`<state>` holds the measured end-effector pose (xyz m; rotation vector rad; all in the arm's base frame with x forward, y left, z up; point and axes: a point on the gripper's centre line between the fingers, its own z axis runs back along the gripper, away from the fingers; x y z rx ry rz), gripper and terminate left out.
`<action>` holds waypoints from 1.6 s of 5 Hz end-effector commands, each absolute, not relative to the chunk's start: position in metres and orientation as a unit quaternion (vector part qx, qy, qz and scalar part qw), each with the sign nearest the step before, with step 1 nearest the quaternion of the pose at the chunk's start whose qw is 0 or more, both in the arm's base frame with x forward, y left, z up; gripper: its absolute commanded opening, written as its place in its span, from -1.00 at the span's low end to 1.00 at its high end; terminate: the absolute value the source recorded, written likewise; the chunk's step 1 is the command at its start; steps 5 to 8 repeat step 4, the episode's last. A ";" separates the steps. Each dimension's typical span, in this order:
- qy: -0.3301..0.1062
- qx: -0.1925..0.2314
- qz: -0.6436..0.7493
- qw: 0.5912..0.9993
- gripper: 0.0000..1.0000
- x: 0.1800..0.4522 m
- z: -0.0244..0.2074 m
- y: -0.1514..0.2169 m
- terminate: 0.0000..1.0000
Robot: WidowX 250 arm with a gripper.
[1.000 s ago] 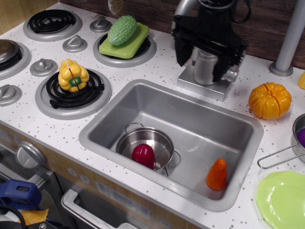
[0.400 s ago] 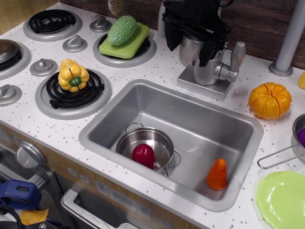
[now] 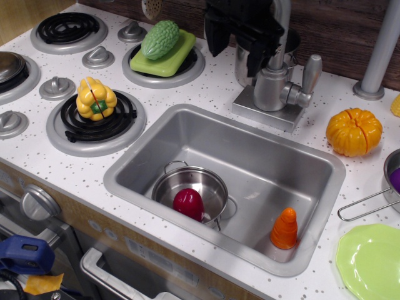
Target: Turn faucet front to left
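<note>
The silver-grey faucet (image 3: pixel 270 87) stands on its square base behind the sink (image 3: pixel 156 134). Its stubby lever (image 3: pixel 310 72) points up on the right. Its tube spout (image 3: pixel 281 28) rises out of the top of the frame, so its end is hidden. My black gripper (image 3: pixel 234 59) hangs just left of the faucet body, at the back of the counter. Its two fingers stand apart, with a silver cylinder (image 3: pixel 245 65) showing between and behind them. I cannot tell whether they touch the faucet.
The sink holds a small steel pot (image 3: pixel 215 181) with a dark red item and an orange carrot (image 3: pixel 285 229). A green gourd (image 3: pixel 160 39) lies on a green board on a burner and a yellow pepper (image 3: pixel 95 98) on another. An orange pumpkin (image 3: pixel 354 131), a grey pole (image 3: pixel 384 47) and a green plate (image 3: pixel 372 259) are at the right.
My gripper has moved left and back, from in front of the faucet body to its left side. The faucet body and lever now show in full.
</note>
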<state>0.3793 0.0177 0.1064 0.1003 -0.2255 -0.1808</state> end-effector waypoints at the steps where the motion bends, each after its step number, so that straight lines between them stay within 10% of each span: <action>1: -0.149 0.061 -0.107 0.981 1.00 0.393 0.127 0.034 -1.00; 3: -0.165 0.075 -0.119 0.976 1.00 0.404 0.131 0.050 -1.00; 4: -0.165 0.068 -0.100 0.979 1.00 0.401 0.128 0.046 1.00; 8: -0.165 0.068 -0.100 0.979 1.00 0.401 0.128 0.046 1.00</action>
